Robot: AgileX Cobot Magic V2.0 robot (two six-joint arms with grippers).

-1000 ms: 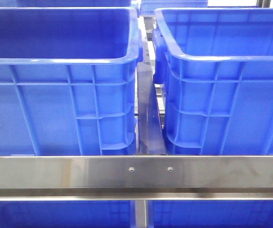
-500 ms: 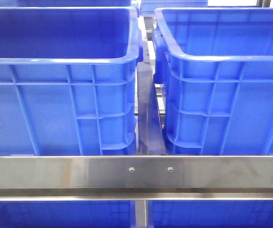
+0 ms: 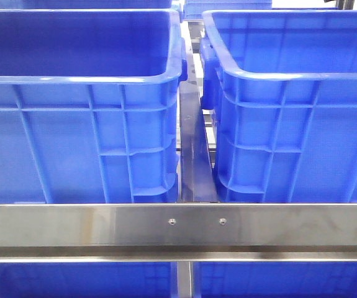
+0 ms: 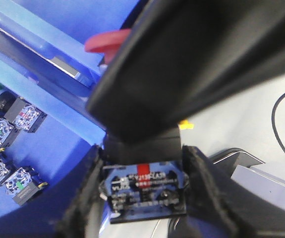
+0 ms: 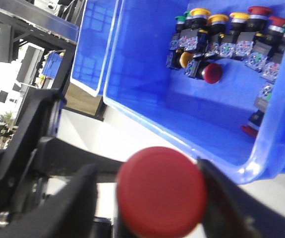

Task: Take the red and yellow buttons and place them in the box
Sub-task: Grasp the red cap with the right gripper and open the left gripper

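A: Right end effector (image 5: 147, 198)?
B: Clenched on red button (image 5: 161, 192), just outside rim of blue box (image 5: 147, 59) holding red, yellow and green buttons

A: Left end effector (image 4: 142, 198)?
B: Clamped on a switch block (image 4: 144, 191) with a red stripe; yellow fleck (image 4: 186, 124) beside it, cap colour not discernible

A: Front view?
B: Two blue crates (image 3: 79, 136) behind a steel rail (image 3: 178, 226); neither arm visible

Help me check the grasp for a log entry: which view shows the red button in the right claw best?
The right wrist view: the red button fills the foreground between the right claw's fingers, its round cap facing the camera. The front view shows only blue crates. The left wrist view shows only a red cap partly hidden behind a black finger.
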